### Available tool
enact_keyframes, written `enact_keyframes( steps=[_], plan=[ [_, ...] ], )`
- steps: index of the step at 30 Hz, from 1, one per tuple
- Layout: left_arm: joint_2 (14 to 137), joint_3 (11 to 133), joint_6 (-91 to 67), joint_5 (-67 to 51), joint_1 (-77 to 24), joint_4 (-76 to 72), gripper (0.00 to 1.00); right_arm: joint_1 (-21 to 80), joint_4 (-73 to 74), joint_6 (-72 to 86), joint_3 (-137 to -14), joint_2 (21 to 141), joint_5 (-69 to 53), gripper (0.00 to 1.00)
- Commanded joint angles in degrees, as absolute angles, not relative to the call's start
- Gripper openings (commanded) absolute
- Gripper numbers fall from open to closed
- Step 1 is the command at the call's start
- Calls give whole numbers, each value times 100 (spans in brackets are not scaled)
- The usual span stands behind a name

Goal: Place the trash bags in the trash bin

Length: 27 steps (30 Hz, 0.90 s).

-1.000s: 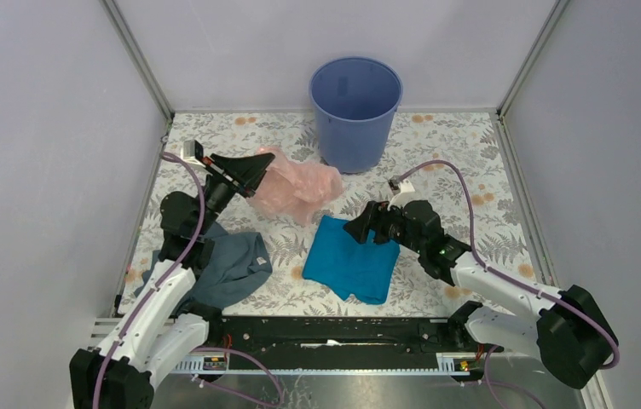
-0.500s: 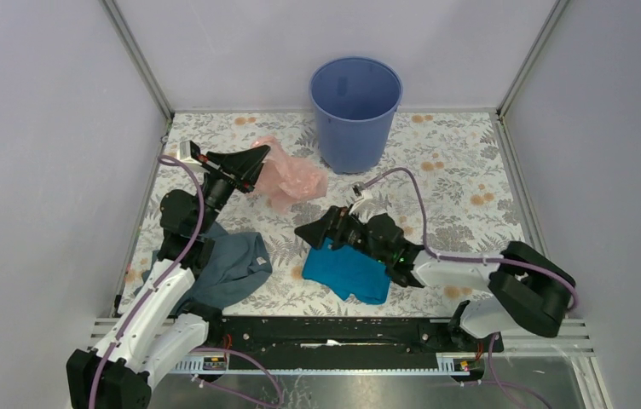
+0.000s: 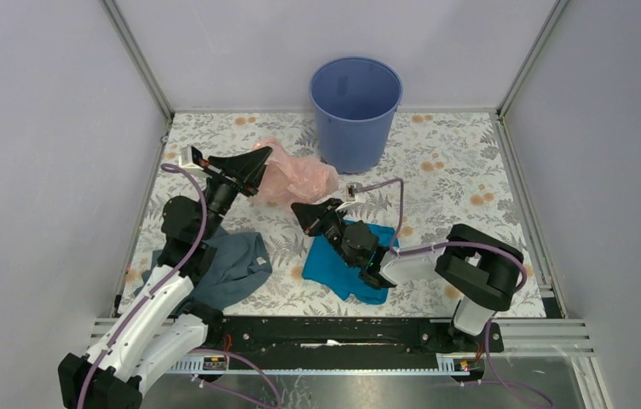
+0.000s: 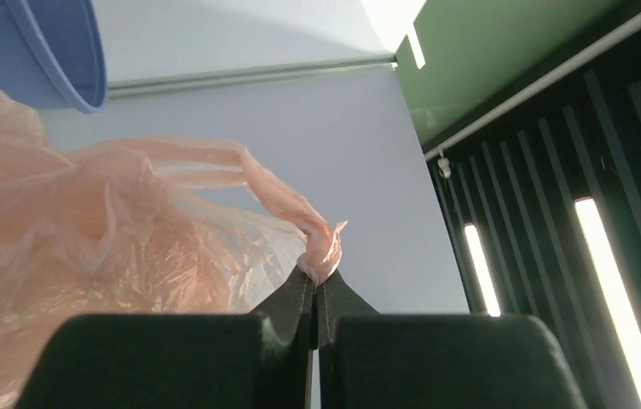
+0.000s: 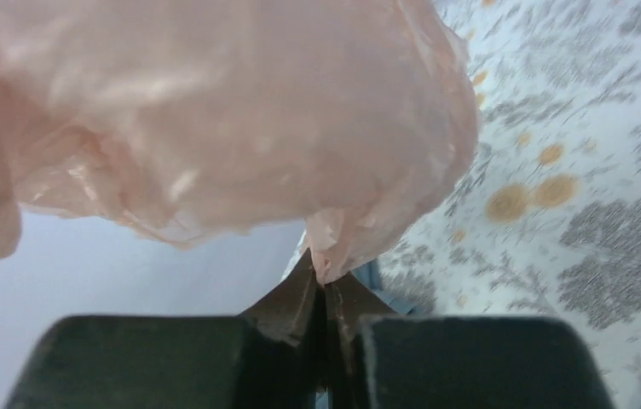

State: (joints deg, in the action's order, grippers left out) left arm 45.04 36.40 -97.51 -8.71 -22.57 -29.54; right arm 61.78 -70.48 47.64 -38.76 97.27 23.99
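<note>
– At the tips of my left end effector (image 4: 314,281), both fingers are pressed together on a twisted corner of the pink trash bag (image 4: 87,256).
– And your other side?
– My right end effector (image 5: 326,285) is the same: its fingers are clamped on a small fold at the bag's lower edge, and the rest of the plastic billows above them.
– So where does the bag sit?
– From overhead, the bag (image 3: 296,179) hangs between the two end effectors, left (image 3: 257,159) and right (image 3: 307,210), over the left half of the worktop (image 3: 453,170), toward its far edge. I cannot tell whether its underside touches the surface.
– And the trash bin?
– The trash bin (image 3: 353,141) stands upright at the middle of the far edge, just beside the bag's right side. My left wrist camera catches its blue rim (image 4: 53,43) above the plastic.
– Anything else around?
– One teal cloth (image 3: 347,268) lies near the middle of the near edge, partly under my right arm. One grey-blue cloth (image 3: 232,268) lies toward the near left corner beside my left arm.
</note>
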Motion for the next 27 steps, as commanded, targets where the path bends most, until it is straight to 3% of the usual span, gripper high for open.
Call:
enact_keyframes(
  steps=[1, 8, 13, 18, 21, 27],
  plan=[
    [4219, 4002, -9594, -122, -2268, -2234, 0, 6209, -7666, 3869, -3752, 9540, 2950, 0],
    [4133, 4524, -8669, 1987, -2263, 306, 0, 6113, -5447, 3207, -2677, 8316, 2, 0],
    [4699, 4719, -8313, 2975, -2228, 1472, 0, 5378, -4584, 3142, -2396, 7734, -2256, 0],
    [5285, 4816, -7332, 2399, -1913, 1659, 0, 3867, -4295, 3975, -2543, 7175, -3664, 0],
    [5319, 4806, -6580, 2057, -1675, 1837, 0, 3073, -4926, 4734, -2587, 7282, -4579, 0],
    [4806, 4464, -5379, 893, -833, 1632, 0, 2283, -3612, 3937, -2811, 7294, -4882, 0]
  ],
)
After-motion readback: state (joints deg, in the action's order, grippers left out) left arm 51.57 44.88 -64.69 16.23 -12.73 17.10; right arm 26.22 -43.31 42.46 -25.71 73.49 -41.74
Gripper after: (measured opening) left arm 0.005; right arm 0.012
